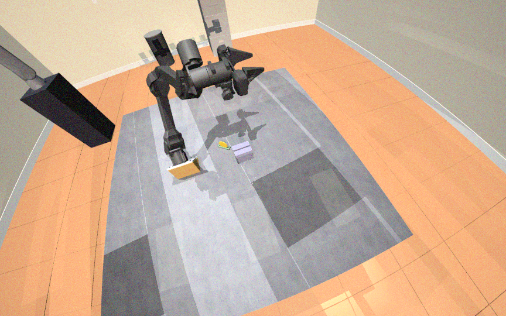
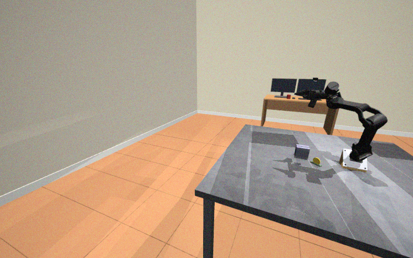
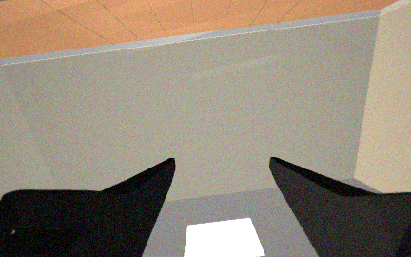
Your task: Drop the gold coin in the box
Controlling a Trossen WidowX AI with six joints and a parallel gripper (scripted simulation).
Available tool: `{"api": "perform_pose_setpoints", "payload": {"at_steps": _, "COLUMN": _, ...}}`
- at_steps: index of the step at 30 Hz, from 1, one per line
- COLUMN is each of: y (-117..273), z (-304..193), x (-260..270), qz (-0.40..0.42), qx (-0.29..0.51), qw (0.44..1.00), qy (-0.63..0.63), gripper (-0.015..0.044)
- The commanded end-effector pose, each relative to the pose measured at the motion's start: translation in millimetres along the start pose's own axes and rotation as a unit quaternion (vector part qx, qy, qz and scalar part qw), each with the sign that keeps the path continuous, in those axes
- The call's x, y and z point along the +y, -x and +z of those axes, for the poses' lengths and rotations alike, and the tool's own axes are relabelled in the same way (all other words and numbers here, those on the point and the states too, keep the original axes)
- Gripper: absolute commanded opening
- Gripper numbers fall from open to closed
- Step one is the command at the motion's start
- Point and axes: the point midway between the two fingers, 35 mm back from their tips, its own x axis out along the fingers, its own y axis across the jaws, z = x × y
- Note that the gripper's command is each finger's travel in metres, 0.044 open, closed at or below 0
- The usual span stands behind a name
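The gold coin (image 1: 222,144) (image 2: 316,160) stands on edge in its thin green holder (image 1: 225,147) (image 2: 315,164) on the table. The grey box (image 1: 244,154) (image 2: 301,152) stands close beside the holder, with the dark line of the slot across its lid in the top view. My gripper (image 1: 257,62) (image 2: 295,93) (image 3: 221,162) is open and empty, fingers wide apart. It is held level, high above the table and well away from coin and box. The wrist view shows neither coin, holder nor box.
The arm's base plate (image 1: 185,170) (image 2: 347,163) stands on the table (image 1: 208,238) (image 2: 231,182), close to the holder. A black box-shaped post (image 1: 71,112) is at the left in the top view. A desk (image 2: 292,105) with monitors is far behind the table.
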Motion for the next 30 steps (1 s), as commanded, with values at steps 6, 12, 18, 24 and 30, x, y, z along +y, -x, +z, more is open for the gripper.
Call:
{"api": "perform_pose_setpoints", "payload": {"at_steps": 6, "y": -12.0, "z": 51.4, "x": 24.0, "qz": 0.09, "qx": -0.05, "qw": 0.943, "qy": -0.316, "gripper": 0.0242}}
{"api": "perform_pose_setpoints", "payload": {"at_steps": 12, "y": -6.0, "z": 129.5, "x": 38.2, "qz": 0.237, "qx": -0.069, "qw": 0.734, "qy": -0.633, "gripper": 0.0161}}
{"api": "perform_pose_setpoints", "payload": {"at_steps": 18, "y": 7.6, "z": 172.8, "x": 36.7, "qz": 0.324, "qx": -0.053, "qw": 0.578, "qy": -0.747, "gripper": 0.0161}}
{"api": "perform_pose_setpoints", "payload": {"at_steps": 24, "y": 29.5, "z": 216.6, "x": 27.7, "qz": 0.414, "qx": -0.014, "qw": 0.392, "qy": -0.821, "gripper": 0.0161}}
{"api": "perform_pose_setpoints", "payload": {"at_steps": 30, "y": 59.6, "z": 257.2, "x": 10.1, "qz": 0.501, "qx": 0.049, "qw": 0.191, "qy": -0.843, "gripper": 0.0161}}
